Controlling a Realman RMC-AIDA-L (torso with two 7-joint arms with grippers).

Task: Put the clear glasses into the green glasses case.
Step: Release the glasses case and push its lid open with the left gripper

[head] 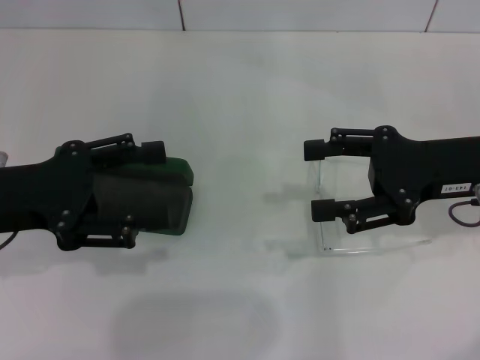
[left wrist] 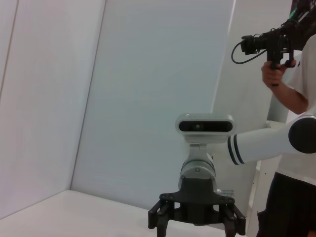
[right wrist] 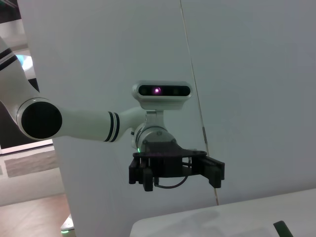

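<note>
White table fills the head view, w/ wide bare room at centre betw. the two arms and toward its far edge. Green glasses case lies at left, long axis running left-right, mostly under the left claw, fingers apart astride it. Clear glasses lie at right, beneath the right claw, fingers apart.

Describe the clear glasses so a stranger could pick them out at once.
On the white table, look to the robot's right, under the open black right gripper. The fully transparent plastic spectacles lie there, almost invisible; the only other object, a dark green case, sits opposite under the left gripper.
</note>
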